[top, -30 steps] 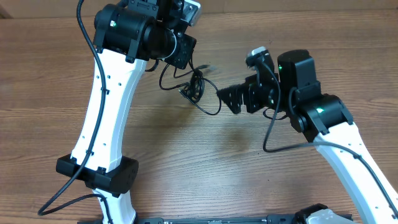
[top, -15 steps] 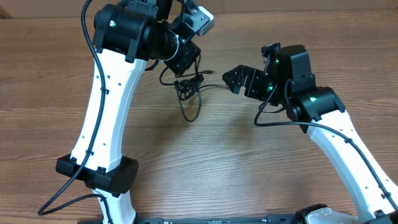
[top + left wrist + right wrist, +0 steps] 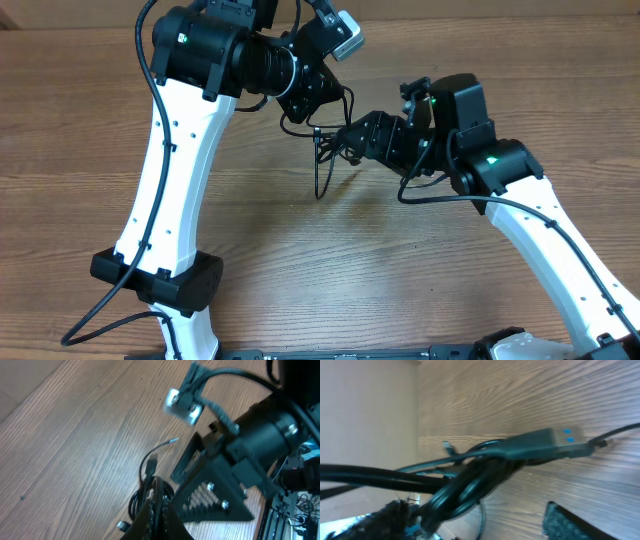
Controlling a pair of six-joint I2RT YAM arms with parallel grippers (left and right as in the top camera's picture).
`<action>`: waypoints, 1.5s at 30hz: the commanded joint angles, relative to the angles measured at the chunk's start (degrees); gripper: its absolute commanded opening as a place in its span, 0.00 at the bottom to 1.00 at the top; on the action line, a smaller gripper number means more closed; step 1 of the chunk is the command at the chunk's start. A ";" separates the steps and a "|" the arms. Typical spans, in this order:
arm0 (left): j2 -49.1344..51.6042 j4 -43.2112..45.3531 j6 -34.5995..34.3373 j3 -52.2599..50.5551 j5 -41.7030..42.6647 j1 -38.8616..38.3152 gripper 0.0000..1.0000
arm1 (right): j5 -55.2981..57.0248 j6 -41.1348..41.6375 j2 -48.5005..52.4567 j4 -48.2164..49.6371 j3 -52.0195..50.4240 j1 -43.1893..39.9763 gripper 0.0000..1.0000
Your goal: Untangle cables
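table [image 3: 300, 270]: we are seeing brown wood, its grain running left to right in the overhead view and filling nearly that whole frame.
speck [image 3: 22, 497]: we are spotting one small dark mark on the wood, at lower left in the left wrist view.
pale strip [image 3: 20, 372]: we are finding a lighter, plain surface lying beyond the table's edge, in that view's upper left corner.
wall [image 3: 365, 410]: we are looking at a blank beige face standing beside the table in the right wrist view.

L tool [image 3: 321, 104] shut, R tool [image 3: 346, 135] apart.
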 commanded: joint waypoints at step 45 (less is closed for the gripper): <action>0.31 -8.28 -8.98 0.70 -13.51 -3.93 0.87 | 6.05 -8.57 1.53 8.92 0.52 -7.78 0.04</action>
